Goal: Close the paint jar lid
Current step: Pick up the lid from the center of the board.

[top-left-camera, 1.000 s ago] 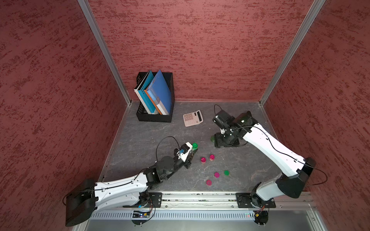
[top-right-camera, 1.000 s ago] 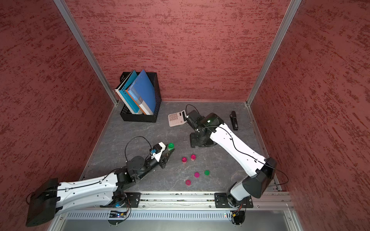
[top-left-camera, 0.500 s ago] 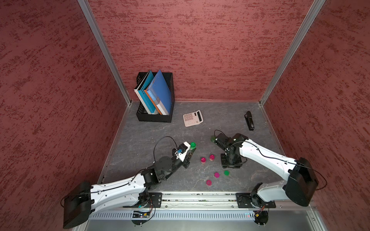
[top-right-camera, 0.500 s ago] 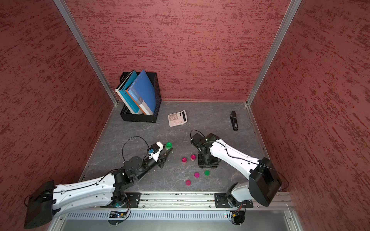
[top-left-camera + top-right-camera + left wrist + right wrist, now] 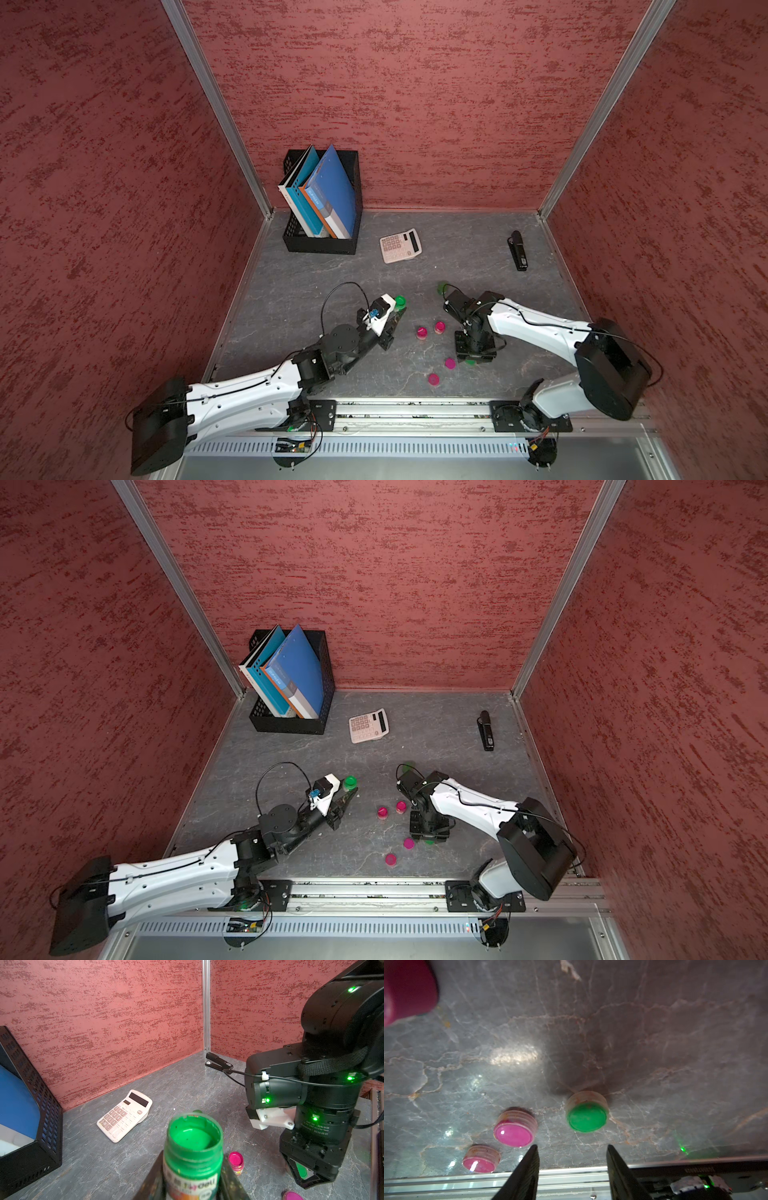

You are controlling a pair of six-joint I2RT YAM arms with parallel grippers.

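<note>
An open green paint jar (image 5: 194, 1147) is held upright well above the floor, with my left gripper (image 5: 192, 1180) shut on its labelled body; in both top views it shows at the arm's tip (image 5: 400, 301) (image 5: 350, 782). Its green lid (image 5: 587, 1114) lies flat on the grey floor near the front rail. My right gripper (image 5: 572, 1159) hangs over that lid, pointing down, jaws open and empty, the lid just beyond the fingertips (image 5: 533, 1167). In a top view the right gripper (image 5: 475, 357) covers most of the lid (image 5: 471, 362).
Two pink lids (image 5: 515, 1130) (image 5: 480, 1159) lie beside the green lid. Two open pink jars (image 5: 422, 332) (image 5: 439, 327) stand between the arms. Farther back are a calculator (image 5: 400, 246), a black stapler (image 5: 517, 250), a file box (image 5: 322, 208) and another green jar (image 5: 442, 286).
The right arm swung from the back, near the calculator, down to the front over the green lid, and its jaws narrowed. The left arm kept still with the jar.
</note>
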